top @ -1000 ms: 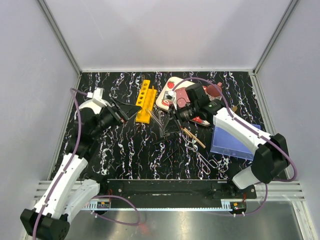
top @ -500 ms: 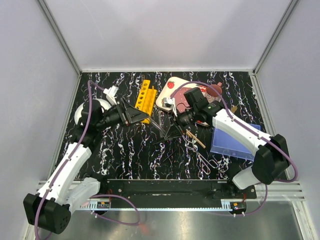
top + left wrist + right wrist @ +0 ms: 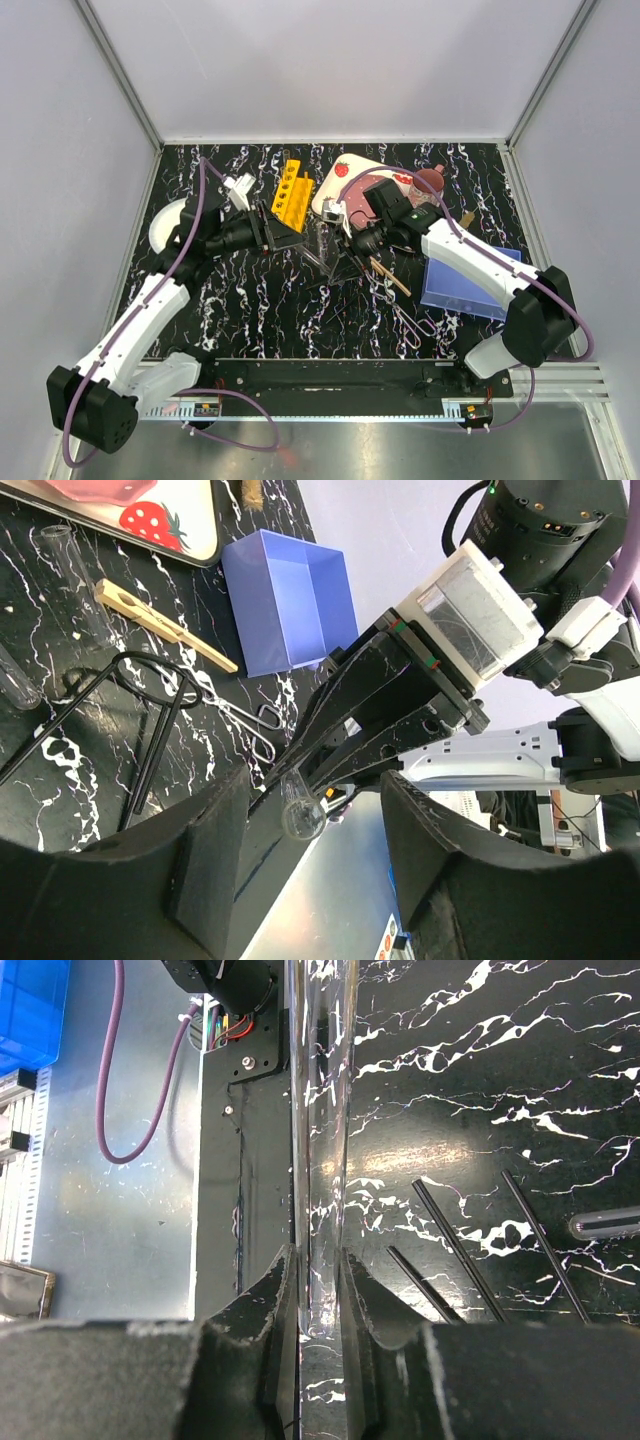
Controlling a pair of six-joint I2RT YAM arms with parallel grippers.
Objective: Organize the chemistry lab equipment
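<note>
A clear glass tube (image 3: 318, 1110) stands pinched between the fingers of my right gripper (image 3: 318, 1260), which is shut on its rounded end above the table. In the top view this right gripper (image 3: 347, 243) faces my left gripper (image 3: 287, 237), and the tube (image 3: 320, 242) spans the gap between them. The tube's open mouth (image 3: 302, 818) sits between the fingers of the left gripper (image 3: 315, 800), close to the left finger and apart from the right one. Those jaws are open. The yellow holed rack (image 3: 290, 195) lies just behind the left gripper.
A wooden clamp (image 3: 165, 625), forceps (image 3: 410, 320), thin black rods (image 3: 455, 1250) and more tubes (image 3: 75, 580) lie on the marbled table. A blue box (image 3: 470, 280) sits at right. The strawberry tray (image 3: 345, 180) and pink cup (image 3: 428, 182) stand at the back, a white plate (image 3: 165, 225) at left.
My left arm has swung right, bringing its gripper up to the tube's open end, and its jaws have narrowed. The right gripper has shifted slightly toward my base, still holding the tube.
</note>
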